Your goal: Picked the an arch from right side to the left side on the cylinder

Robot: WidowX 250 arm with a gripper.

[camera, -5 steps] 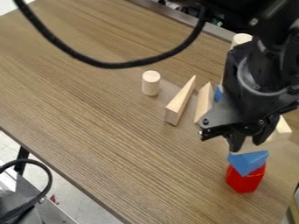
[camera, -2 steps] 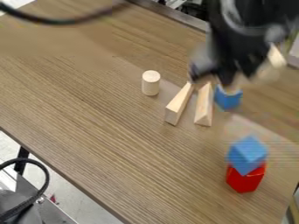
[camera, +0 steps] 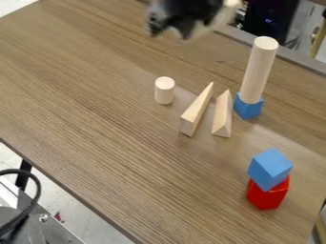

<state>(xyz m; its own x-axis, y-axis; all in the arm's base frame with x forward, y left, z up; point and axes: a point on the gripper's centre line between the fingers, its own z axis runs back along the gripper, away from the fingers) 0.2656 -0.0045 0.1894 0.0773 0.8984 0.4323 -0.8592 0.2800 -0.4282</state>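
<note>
The gripper [camera: 196,28] is travelling up and across the desk [camera: 96,128], leaving the space over the blue block [camera: 270,167] and red block [camera: 264,194] at the near right and now hanging near the top edge. Its fingers are pinching the pale wooden arch [camera: 219,20], which is moving along with them, blurred and partly hidden, so its exact tilt is hard to tell. As the arm is clearing the right side, the tall cylinder [camera: 259,69] is coming fully into sight, standing upright on a small blue base block [camera: 248,106]. The two wooden wedges [camera: 195,110] [camera: 222,114] are lying beside each other where they were, and the short cylinder [camera: 164,90] is still standing upright to their left. For the task, the pick is looking done and the carry is under way, with the placing yet to come. The short cylinder is seeming the likely target, so the next move is calling for centring the arch over its round top, then lowering gently. Its narrow top is leaving little room for error: an off-centre release could be tipping the arch or toppling the cylinder.
</note>
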